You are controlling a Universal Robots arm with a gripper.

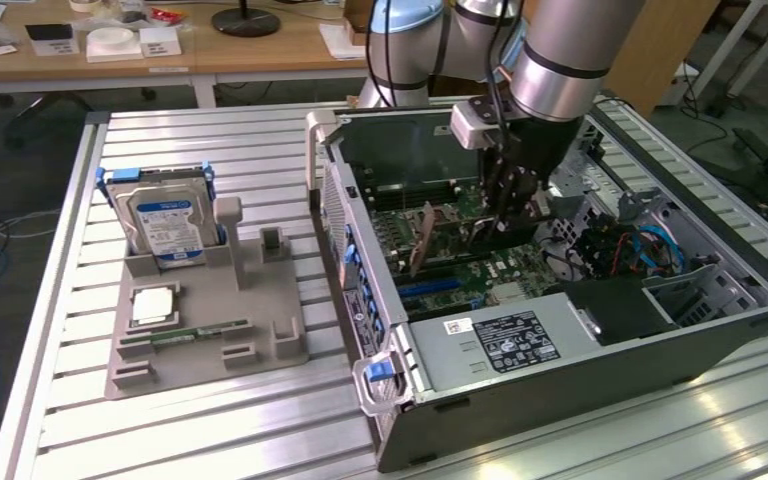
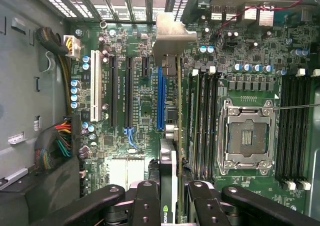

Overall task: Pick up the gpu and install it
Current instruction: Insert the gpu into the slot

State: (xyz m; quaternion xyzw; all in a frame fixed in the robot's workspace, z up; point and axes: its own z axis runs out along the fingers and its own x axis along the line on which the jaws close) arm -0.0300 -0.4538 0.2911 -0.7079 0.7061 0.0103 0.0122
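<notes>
In the exterior view, your grey robot arm (image 1: 564,50) reaches down into the black open tower computer case (image 1: 558,400) lying on its side on the slatted aluminium tabletop (image 1: 197,150). The black claw (image 1: 508,232) is inside the case, above the green motherboard (image 1: 491,275). It is closed to a narrow gap on the gpu (image 1: 423,240), the thin flat card with a dark face. The card stands upright on its long edge and runs out from the claw towards nine o'clock. You cannot tell from here whether its lower edge is in a slot or just above the board.

At about nine o'clock from the case, well apart from it, you see a grey moulded parts holder (image 1: 211,340). A silver hard drive with a blue label (image 1: 164,225) stands upright at the holder's twelve o'clock end. A square silver processor chip (image 1: 153,305) lies flat nearer the middle, with a narrow green RAM stick (image 1: 197,333) just beside it.

In the wrist view, you look along the card's thin edge. The black fingers (image 2: 145,203) press on either side of it. The card's silver metal end bracket (image 2: 172,36) sits at the end far from the claw, just short of the case's vented wall. The edge lines up just beside the long blue expansion slot (image 2: 160,99). The empty silver processor socket (image 2: 247,136) lies to one side of the card and a white expansion slot (image 2: 93,94) to the other.
</notes>
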